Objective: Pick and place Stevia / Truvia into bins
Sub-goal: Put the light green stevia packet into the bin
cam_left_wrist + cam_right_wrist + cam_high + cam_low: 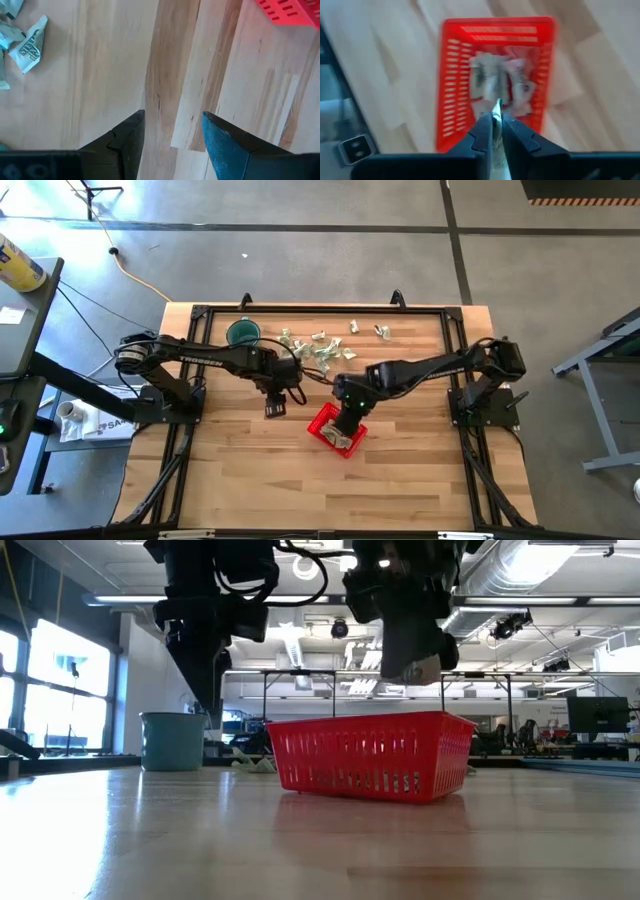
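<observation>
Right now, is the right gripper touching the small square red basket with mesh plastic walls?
Apart. The low view shows the right gripper hanging above the red basket's rim with clear background between them; its fingers pinch a pale sachet.

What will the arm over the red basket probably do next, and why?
Probably open its fingers and let go. The right gripper is pinching a sachet directly above the red basket, which already holds several sachets, so release should drop it in. The left gripper hangs open over bare table.
</observation>
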Available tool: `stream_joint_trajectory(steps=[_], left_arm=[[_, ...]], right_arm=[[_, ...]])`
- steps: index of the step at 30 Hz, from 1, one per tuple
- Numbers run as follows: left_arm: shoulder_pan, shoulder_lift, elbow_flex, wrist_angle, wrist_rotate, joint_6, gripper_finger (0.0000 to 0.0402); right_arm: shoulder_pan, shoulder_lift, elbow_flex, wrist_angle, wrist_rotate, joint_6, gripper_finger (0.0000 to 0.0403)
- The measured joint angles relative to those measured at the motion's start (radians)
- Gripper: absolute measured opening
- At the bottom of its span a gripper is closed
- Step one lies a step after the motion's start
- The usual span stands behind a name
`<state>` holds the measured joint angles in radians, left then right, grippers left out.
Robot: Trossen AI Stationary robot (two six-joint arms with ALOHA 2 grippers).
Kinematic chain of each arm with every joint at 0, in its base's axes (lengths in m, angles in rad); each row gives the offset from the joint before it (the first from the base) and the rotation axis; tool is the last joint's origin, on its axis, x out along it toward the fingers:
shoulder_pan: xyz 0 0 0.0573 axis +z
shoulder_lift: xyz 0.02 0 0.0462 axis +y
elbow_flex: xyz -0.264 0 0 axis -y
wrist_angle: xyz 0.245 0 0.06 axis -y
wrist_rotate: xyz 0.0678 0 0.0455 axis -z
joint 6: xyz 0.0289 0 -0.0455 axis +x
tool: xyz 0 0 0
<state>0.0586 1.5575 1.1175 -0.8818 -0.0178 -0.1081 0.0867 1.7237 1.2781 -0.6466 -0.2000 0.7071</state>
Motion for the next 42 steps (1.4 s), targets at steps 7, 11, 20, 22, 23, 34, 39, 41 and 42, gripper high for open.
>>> stream_joint_trajectory(steps=[7, 11, 20, 22, 23, 34, 39, 41, 42], left_arm=[[0.0, 0.0, -0.001, -0.021, 0.0, 0.028, 0.0227], [0.0, 0.0, -0.001, -0.039, -0.001, 0.033, 0.0227], [0.0, 0.0, -0.001, -0.019, -0.001, 0.032, 0.0227], [0.0, 0.0, -0.001, -0.011, 0.0, 0.026, 0.0227], [0.0, 0.0, -0.001, -0.007, 0.003, 0.023, 0.0227], [0.0, 0.0, 0.0, -0.005, 0.006, -0.047, 0.0227], [0.0, 0.0, 0.0, 0.012, 0.007, -0.058, 0.0227], [0.0, 0.0, 0.0, 0.028, 0.007, -0.061, 0.0227], [0.0, 0.0, 0.0, 0.034, 0.007, -0.062, 0.0227]], right_arm=[[0.033, 0.049, 0.0, 0.06, -0.066, 0.035, 0.0122], [0.034, 0.03, 0.0, -0.045, 0.105, 0.078, 0.0161], [-0.203, -0.062, -0.093, -0.425, 0.149, 0.166, 0.0163], [-0.272, -0.068, -0.131, -0.408, 0.165, 0.156, 0.0161], [-0.302, -0.069, -0.148, -0.387, 0.165, 0.137, 0.0161], [-0.516, -0.04, -0.275, -0.215, 0.167, 0.31, 0.0199], [-0.548, -0.04, -0.295, -0.156, 0.161, 0.445, 0.0217], [-0.554, -0.041, -0.294, -0.097, 0.167, 0.466, 0.0222], [-0.558, -0.041, -0.294, -0.075, 0.179, 0.482, 0.0224]])
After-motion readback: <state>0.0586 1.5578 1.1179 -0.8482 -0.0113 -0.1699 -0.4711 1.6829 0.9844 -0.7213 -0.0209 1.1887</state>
